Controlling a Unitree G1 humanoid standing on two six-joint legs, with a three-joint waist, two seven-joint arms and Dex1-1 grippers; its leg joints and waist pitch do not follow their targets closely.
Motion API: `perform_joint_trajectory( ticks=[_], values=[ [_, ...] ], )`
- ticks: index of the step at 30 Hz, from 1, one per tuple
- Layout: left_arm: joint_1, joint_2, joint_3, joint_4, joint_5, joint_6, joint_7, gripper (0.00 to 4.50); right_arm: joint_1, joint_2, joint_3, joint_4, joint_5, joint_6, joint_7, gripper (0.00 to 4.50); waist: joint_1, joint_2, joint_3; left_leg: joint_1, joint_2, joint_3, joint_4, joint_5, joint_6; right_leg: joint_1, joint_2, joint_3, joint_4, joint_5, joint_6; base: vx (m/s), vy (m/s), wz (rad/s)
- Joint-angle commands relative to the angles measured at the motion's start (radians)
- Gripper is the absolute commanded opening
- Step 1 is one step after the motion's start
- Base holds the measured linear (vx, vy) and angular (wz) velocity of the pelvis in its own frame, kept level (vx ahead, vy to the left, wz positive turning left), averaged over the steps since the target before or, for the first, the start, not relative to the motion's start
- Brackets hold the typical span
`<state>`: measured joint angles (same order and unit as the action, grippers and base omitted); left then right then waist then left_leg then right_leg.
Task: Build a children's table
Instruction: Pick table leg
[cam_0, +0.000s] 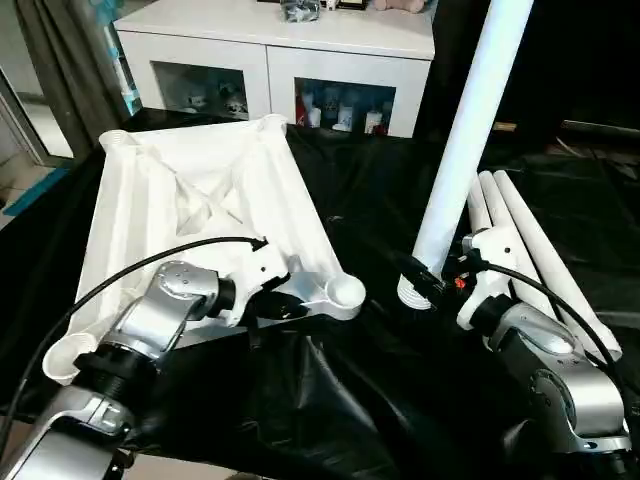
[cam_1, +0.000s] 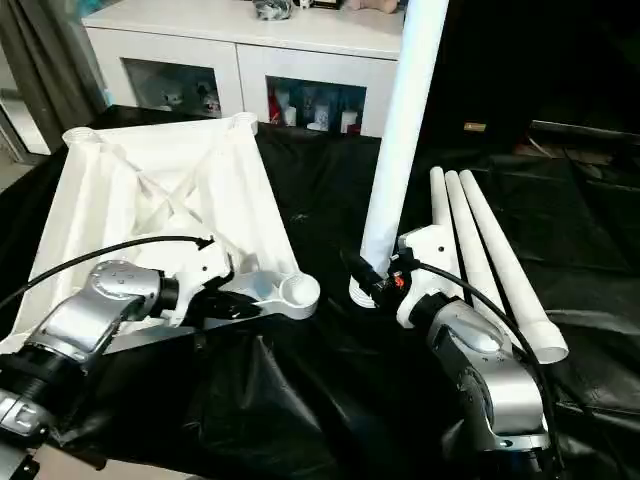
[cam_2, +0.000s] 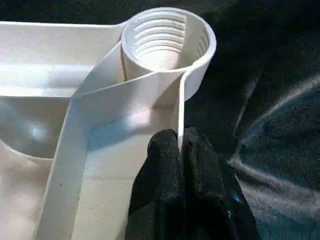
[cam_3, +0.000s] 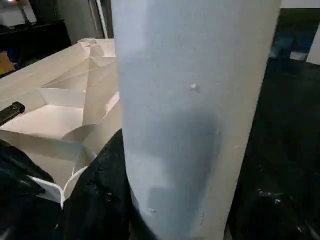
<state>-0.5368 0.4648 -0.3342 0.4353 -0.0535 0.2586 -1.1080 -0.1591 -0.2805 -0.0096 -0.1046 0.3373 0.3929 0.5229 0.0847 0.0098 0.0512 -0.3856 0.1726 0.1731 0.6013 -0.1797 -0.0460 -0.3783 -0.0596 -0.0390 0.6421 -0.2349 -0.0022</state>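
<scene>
The white tabletop (cam_0: 200, 190) lies upside down on the black cloth, ribbed underside up. My left gripper (cam_2: 180, 141) is shut on its thin rim wall, just short of the near right corner socket (cam_2: 167, 35), which is threaded inside. My right gripper (cam_0: 428, 277) is shut on a white leg (cam_0: 470, 130) that stands almost upright. The leg's flared end hangs above the cloth a little to the right of that socket (cam_0: 345, 292). In the right wrist view the leg (cam_3: 195, 100) stands between my black fingers (cam_3: 100, 195). Three more legs (cam_0: 530, 250) lie side by side on the right.
A white cabinet (cam_0: 280, 50) with glass-fronted shelves stands behind the tabletop. The black cloth (cam_0: 330, 400) covers the work surface and wrinkles near the front edge. A black cable (cam_0: 130, 270) loops over my left forearm.
</scene>
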Motion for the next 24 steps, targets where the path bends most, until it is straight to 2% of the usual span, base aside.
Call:
perform_joint_trajectory(
  ticks=[1, 3, 6, 7, 9, 11, 14, 15, 17, 19, 20, 21, 24],
  values=[
    [0.013, 0.020, 0.005, -0.007, 0.007, 0.016, -0.004, 0.00, -0.025, -0.007, 0.010, -0.002, 0.023, 0.020, 0.026, 1.93, 0.002, 0.002, -0.059, 0.021, 0.056, -0.021, -0.076, -0.175, 0.009, 0.035, -0.086, 0.047, -0.082, -0.064, -0.216, 0.000, 0.000, 0.00],
    [0.017, 0.004, 0.001, -0.048, -0.005, 0.028, -0.008, 0.00, -0.059, -0.006, 0.050, 0.001, 0.070, 0.066, 0.104, 1.93, 0.001, 0.008, -0.059, 0.020, 0.057, -0.023, -0.077, -0.185, 0.007, 0.037, -0.086, 0.046, -0.081, -0.068, -0.219, 0.000, 0.000, 0.00],
    [0.017, -0.012, -0.007, -0.081, -0.011, 0.046, -0.005, 0.00, -0.107, -0.005, 0.088, 0.039, 0.069, 0.095, 0.146, 1.93, 0.000, 0.006, -0.061, 0.022, 0.057, -0.022, -0.075, -0.173, 0.007, 0.035, -0.085, 0.046, -0.078, -0.043, -0.232, 0.000, 0.000, 0.00],
    [0.016, -0.016, -0.010, -0.085, -0.012, 0.046, -0.005, 0.00, -0.125, -0.003, 0.097, 0.062, 0.057, 0.088, 0.152, 1.93, 0.002, 0.000, -0.061, 0.023, 0.058, -0.019, -0.075, -0.167, 0.007, 0.034, -0.086, 0.047, -0.079, -0.034, -0.237, 0.000, 0.000, 0.00],
    [0.017, -0.021, -0.012, -0.088, -0.012, 0.046, -0.005, 0.00, -0.148, 0.003, 0.104, 0.092, 0.049, 0.084, 0.160, 1.93, 0.006, 0.003, -0.063, 0.022, 0.058, -0.019, -0.072, -0.146, 0.006, 0.034, -0.086, 0.046, -0.076, -0.013, -0.243, 0.000, 0.000, 0.00],
    [0.016, -0.032, -0.013, -0.092, -0.010, 0.052, 0.002, 0.00, -0.189, 0.016, 0.116, 0.151, 0.035, 0.077, 0.175, 1.93, 0.008, -0.004, -0.065, 0.021, 0.057, -0.018, -0.071, -0.127, 0.011, 0.036, -0.085, 0.044, -0.071, 0.016, -0.245, 0.000, 0.000, 0.00],
    [0.016, -0.038, -0.013, -0.093, -0.007, 0.050, 0.011, 0.00, -0.206, 0.016, 0.130, 0.183, 0.019, 0.067, 0.186, 1.93, 0.010, -0.003, -0.066, 0.020, 0.056, -0.017, -0.069, -0.105, 0.018, 0.038, -0.086, 0.044, -0.069, 0.046, -0.247, 0.000, 0.000, 0.00],
    [0.016, -0.039, -0.014, -0.093, -0.003, 0.048, 0.014, 0.00, -0.211, 0.012, 0.142, 0.199, 0.002, 0.055, 0.190, 1.93, 0.009, -0.015, -0.066, 0.017, 0.056, -0.016, -0.069, -0.093, 0.026, 0.041, -0.085, 0.044, -0.068, 0.061, -0.243, 0.000, 0.000, 0.00],
    [0.017, -0.033, -0.019, -0.108, 0.009, 0.048, 0.011, 0.00, -0.231, 0.023, 0.154, 0.251, -0.002, 0.039, 0.196, 1.93, 0.013, -0.015, -0.066, 0.017, 0.056, -0.016, -0.069, -0.083, 0.035, 0.040, -0.089, 0.043, -0.067, 0.053, -0.241, 0.000, 0.000, 0.00],
    [0.017, -0.029, -0.018, -0.114, 0.010, 0.048, 0.009, 0.00, -0.242, 0.036, 0.154, 0.272, 0.005, 0.036, 0.200, 1.93, 0.011, -0.015, -0.063, 0.019, 0.057, -0.016, -0.071, -0.108, 0.031, 0.037, -0.089, 0.043, -0.071, 0.001, -0.240, 0.000, 0.000, 0.00],
    [0.017, -0.028, -0.017, -0.117, 0.009, 0.050, 0.008, 0.00, -0.246, 0.039, 0.156, 0.282, 0.002, 0.029, 0.201, 1.93, 0.010, -0.019, -0.062, 0.020, 0.058, -0.015, -0.071, -0.113, 0.029, 0.036, -0.089, 0.043, -0.073, -0.008, -0.240, 0.000, 0.000, 0.00],
    [0.018, -0.025, -0.016, -0.124, 0.008, 0.054, 0.006, 0.00, -0.251, 0.045, 0.156, 0.299, 0.001, 0.020, 0.204, 1.93, 0.012, -0.015, -0.062, 0.021, 0.059, -0.016, -0.071, -0.116, 0.024, 0.035, -0.090, 0.044, -0.072, -0.016, -0.239, 0.000, 0.000, 0.00],
    [0.025, -0.020, -0.014, -0.138, 0.006, 0.058, 0.003, 0.00, -0.256, 0.060, 0.142, 0.320, 0.007, 0.007, 0.203, 1.93, 0.013, -0.016, -0.064, 0.020, 0.059, -0.016, -0.072, -0.099, 0.024, 0.036, -0.087, 0.043, -0.067, 0.022, -0.241, 0.000, 0.000, 0.00]
  ],
)
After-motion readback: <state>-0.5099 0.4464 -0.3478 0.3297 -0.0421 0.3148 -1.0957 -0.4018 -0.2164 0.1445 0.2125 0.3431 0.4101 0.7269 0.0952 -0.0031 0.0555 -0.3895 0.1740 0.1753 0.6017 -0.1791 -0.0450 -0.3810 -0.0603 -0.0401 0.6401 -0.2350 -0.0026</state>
